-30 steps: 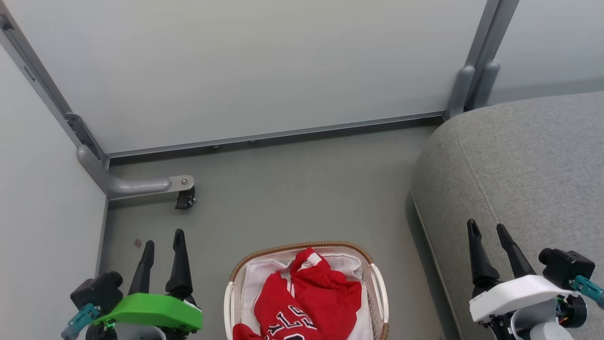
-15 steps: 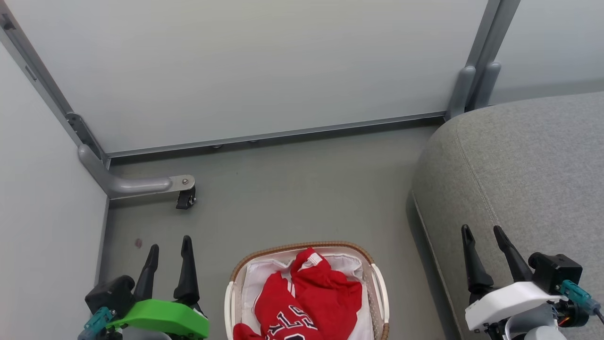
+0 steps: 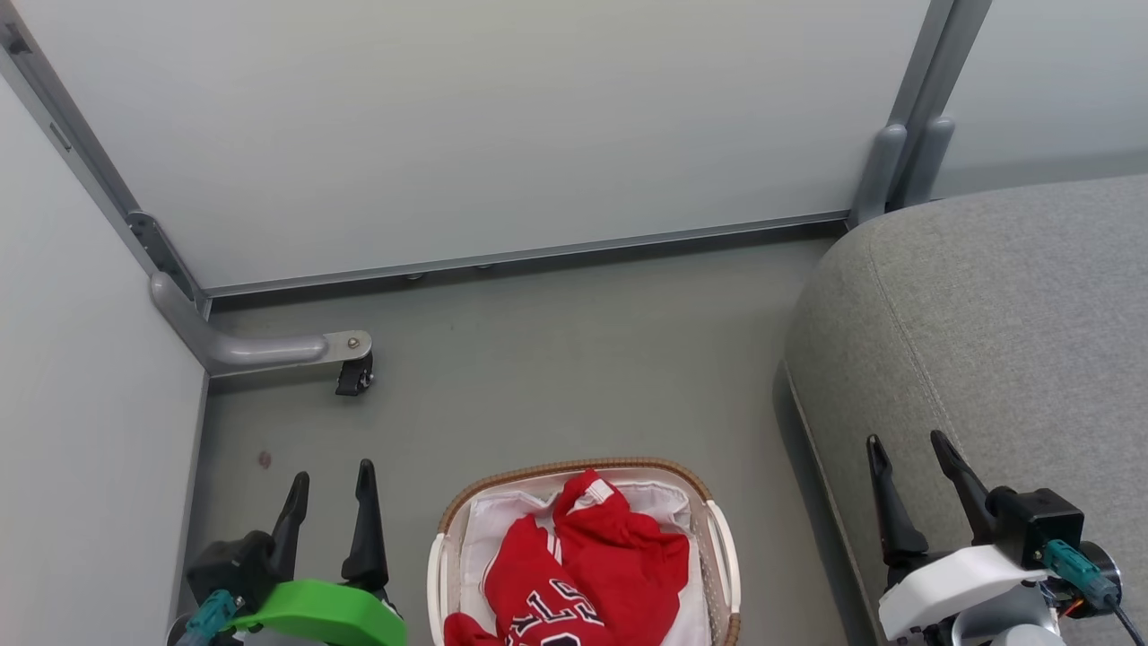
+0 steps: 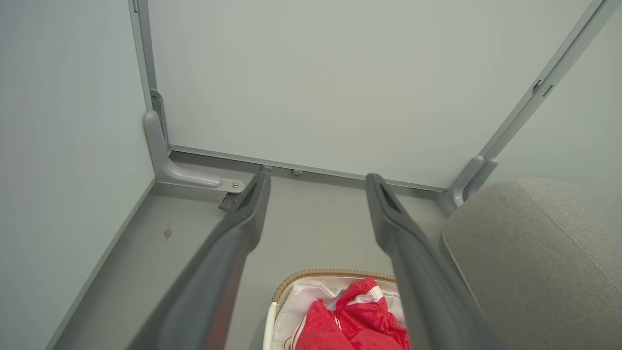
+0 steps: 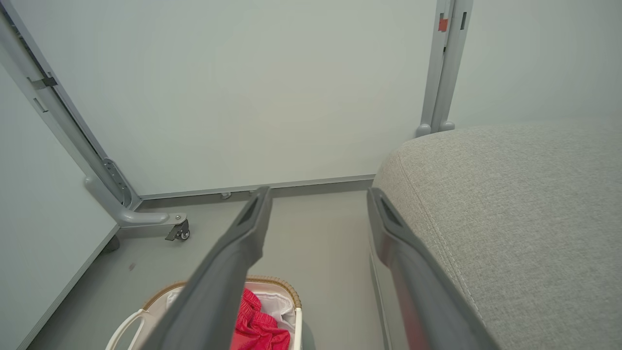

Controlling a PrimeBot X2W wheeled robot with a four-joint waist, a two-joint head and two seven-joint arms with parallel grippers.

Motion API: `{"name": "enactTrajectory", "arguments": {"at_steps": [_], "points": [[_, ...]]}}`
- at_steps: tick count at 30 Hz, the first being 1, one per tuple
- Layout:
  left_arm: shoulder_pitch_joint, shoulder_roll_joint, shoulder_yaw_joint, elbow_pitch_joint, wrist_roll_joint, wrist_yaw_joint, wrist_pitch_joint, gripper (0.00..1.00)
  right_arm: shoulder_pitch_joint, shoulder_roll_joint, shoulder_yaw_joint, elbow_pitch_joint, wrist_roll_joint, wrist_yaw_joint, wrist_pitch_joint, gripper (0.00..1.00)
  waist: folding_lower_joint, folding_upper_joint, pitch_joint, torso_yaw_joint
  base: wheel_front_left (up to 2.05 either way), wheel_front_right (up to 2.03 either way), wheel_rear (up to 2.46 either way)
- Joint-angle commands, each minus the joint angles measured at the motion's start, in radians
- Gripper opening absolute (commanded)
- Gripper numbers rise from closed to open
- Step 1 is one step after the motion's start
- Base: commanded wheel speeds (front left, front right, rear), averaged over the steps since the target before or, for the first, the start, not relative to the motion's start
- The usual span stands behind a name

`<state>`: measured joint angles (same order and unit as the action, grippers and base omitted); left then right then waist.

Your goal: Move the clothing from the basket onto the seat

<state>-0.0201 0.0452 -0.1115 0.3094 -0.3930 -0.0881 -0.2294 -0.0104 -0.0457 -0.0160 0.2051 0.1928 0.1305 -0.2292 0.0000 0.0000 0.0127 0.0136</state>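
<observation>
The red clothing [image 3: 583, 570] lies crumpled in the white basket [image 3: 574, 469] with its brown woven rim, on the floor at the bottom centre of the head view. Black-and-white lettering shows on the nearer garment. The grey seat [image 3: 987, 332] fills the right side. My left gripper [image 3: 330, 480] hangs open to the left of the basket, above the floor. My right gripper [image 3: 904, 444] hangs open over the seat's front edge. From the left wrist view the clothing [image 4: 354, 321] and basket [image 4: 311, 277] lie below the open fingers; from the right wrist view the seat [image 5: 510, 204] is at right.
Pale partition walls [image 3: 466, 135] close off the far side and the left. A grey metal foot with a small caster [image 3: 352, 377] sticks out onto the floor at the left corner. Bare grey floor [image 3: 574, 359] lies between basket and wall.
Both grippers have drawn back towards the bottom of the head view, each shifting slightly inward. The clothing and basket have not moved.
</observation>
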Motion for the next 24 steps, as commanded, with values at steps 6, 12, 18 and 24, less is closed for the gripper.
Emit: {"name": "enactTrajectory", "arguments": {"at_steps": [6, 12, 18, 24], "points": [[0.013, 0.008, -0.007, 0.008, 0.046, 0.001, -0.019, 1.00, 0.013, -0.007, 0.002, 0.002, -0.061, 0.000, -0.019, 1.00, 0.0000, 0.0000, 0.001, 0.001, 0.00, 0.00, 0.00], [0.015, 0.008, -0.012, 0.017, 0.077, 0.001, -0.030, 1.00, 0.016, -0.007, 0.005, -0.002, -0.103, 0.000, -0.030, 1.00, 0.0000, 0.0000, 0.003, 0.001, 0.00, 0.00, 0.00], [0.016, 0.008, -0.019, 0.024, 0.105, 0.001, -0.039, 1.00, 0.018, -0.007, 0.007, -0.006, -0.141, 0.000, -0.038, 1.00, 0.0000, 0.0000, 0.004, 0.001, 0.00, 0.00, 0.00], [0.013, 0.008, -0.019, 0.030, 0.100, 0.000, -0.035, 1.00, 0.016, -0.007, 0.006, -0.003, -0.136, 0.000, -0.038, 1.00, 0.0000, 0.0000, 0.005, 0.000, 0.00, 0.00, 0.00]]}}
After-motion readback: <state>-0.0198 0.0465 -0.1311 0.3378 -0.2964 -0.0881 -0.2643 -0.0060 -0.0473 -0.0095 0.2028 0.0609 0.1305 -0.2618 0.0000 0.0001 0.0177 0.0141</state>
